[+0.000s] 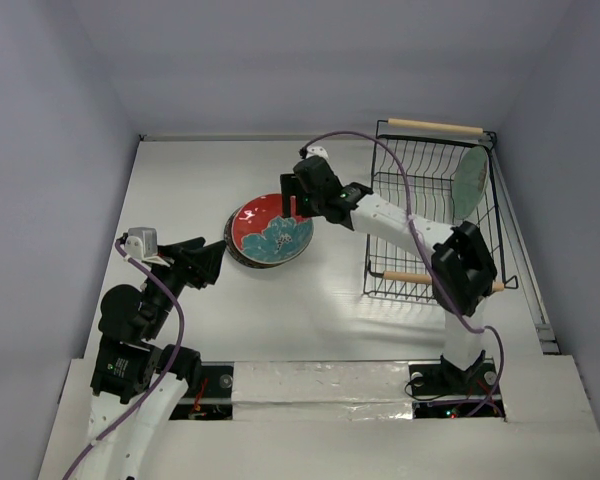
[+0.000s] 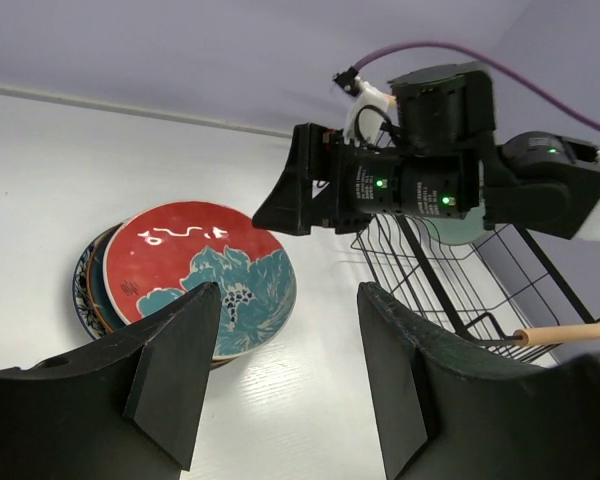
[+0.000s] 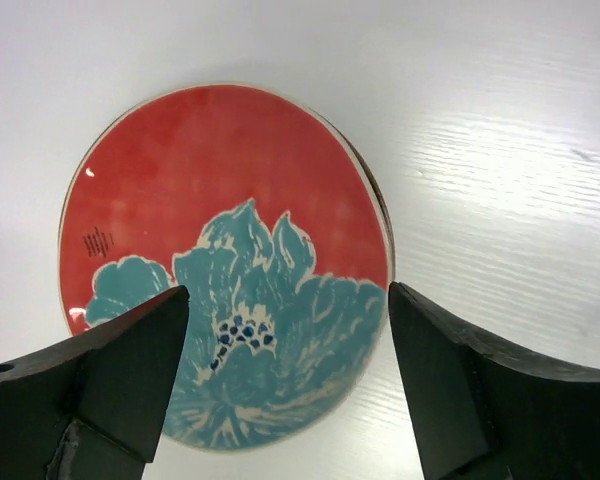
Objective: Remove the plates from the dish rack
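Right end effector [image 1: 296, 198] hung spread over the red-and-teal plate [image 1: 272, 232] in the middle of the counter [image 1: 180, 180], left end effector [image 1: 212, 262] gaped empty nearby, and the pale green plate [image 1: 469, 180] stood in the dish rack [image 1: 400, 160] at the far right corner.

1. The left arm [image 1: 130, 335] rises folded from the frame's lower left; the left gripper [image 1: 216, 260] points toward centre, jaws apart.
2. The right arm [image 1: 405, 225] stretches from the lower right toward centre; the right gripper [image 1: 292, 198] points downward, jaws spread wide.
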You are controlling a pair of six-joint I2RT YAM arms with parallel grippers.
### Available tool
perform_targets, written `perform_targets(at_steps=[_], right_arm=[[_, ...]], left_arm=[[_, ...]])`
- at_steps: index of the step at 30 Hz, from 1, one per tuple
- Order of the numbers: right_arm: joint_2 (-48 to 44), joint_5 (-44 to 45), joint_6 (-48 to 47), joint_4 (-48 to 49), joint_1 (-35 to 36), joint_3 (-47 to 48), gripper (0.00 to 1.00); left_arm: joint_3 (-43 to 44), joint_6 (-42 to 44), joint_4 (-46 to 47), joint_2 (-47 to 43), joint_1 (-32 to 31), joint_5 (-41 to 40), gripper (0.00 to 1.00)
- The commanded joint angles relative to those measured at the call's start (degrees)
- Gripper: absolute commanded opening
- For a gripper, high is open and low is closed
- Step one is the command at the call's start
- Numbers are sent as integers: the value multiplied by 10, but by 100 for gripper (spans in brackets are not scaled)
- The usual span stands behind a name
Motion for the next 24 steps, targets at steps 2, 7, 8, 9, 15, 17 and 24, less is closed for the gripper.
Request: perform_targets(at_steps=[2,7,8,9,15,17,24], right_arm=[[-53,112,-57,-57,9,18,85],[-157,251,-71,-72,-21,-14,0],[-175,265,-71,-73,-36,-24,0],[-193,289,-71,-72,-75,-34,0],[-294,340,-61,-51,-264,-118,1],[-305,293,-57,-38,-324,-136,13],[-266,212,-55,-14,-410,-127,49]], left_arm=[[5,-3,24,2,-3,8,54],[4,-2,25,2,-3,12,54],[4,-2,24,2,-3,14,54],[4,-1,26,2,-3,16,54],[5,1,26,-13,-3,18,37],[6,1,25,-20,-9,15,22],[9,2,16,-41,-44,-7,15]])
